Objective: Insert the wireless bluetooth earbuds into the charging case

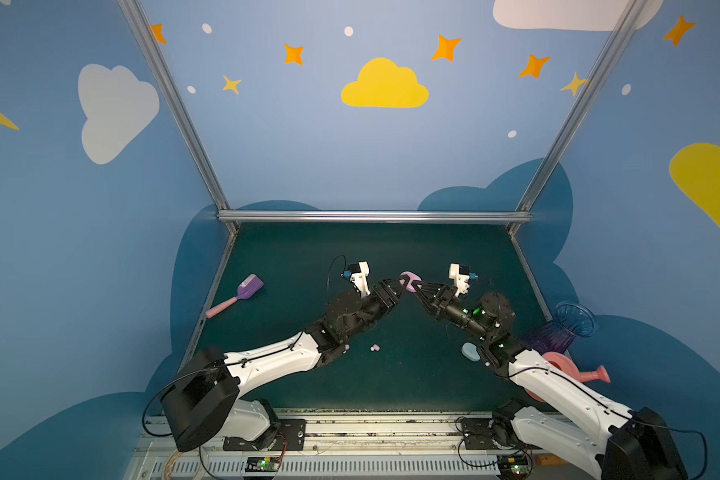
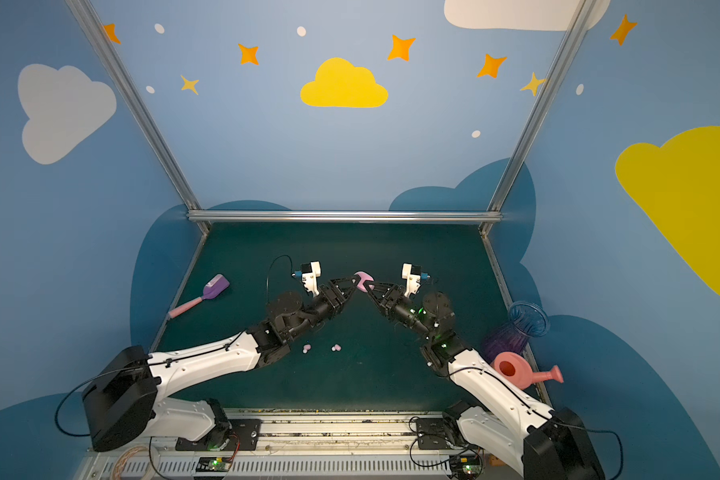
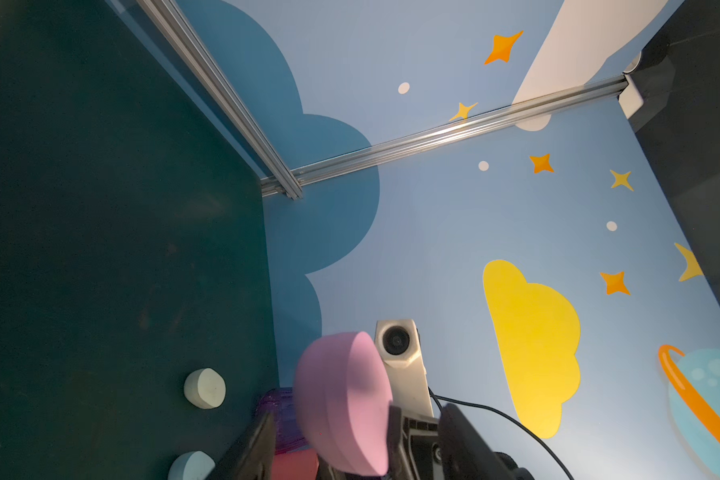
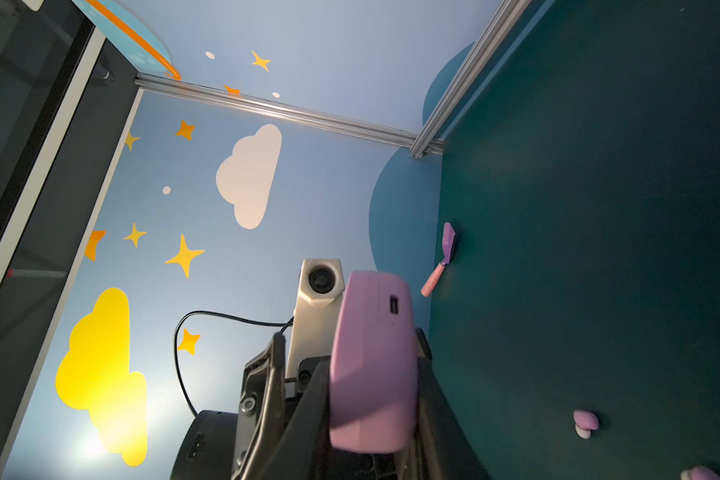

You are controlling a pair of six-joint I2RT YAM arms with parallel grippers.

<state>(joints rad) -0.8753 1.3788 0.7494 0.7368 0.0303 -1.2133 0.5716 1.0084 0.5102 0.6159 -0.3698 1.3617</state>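
Right claw (image 1: 415, 286) is clamping the pink charging case (image 1: 410, 276) above the table (image 1: 350, 249) — left claw (image 1: 402, 285) is straddling it, jaws apart.

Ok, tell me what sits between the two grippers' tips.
The pink charging case, lifted off the mat: the right gripper clamps it, the left gripper flanks it with open jaws. Both top views show it.

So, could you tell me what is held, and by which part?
The right gripper pinches the pink charging case across its broad faces, opposite its port end.
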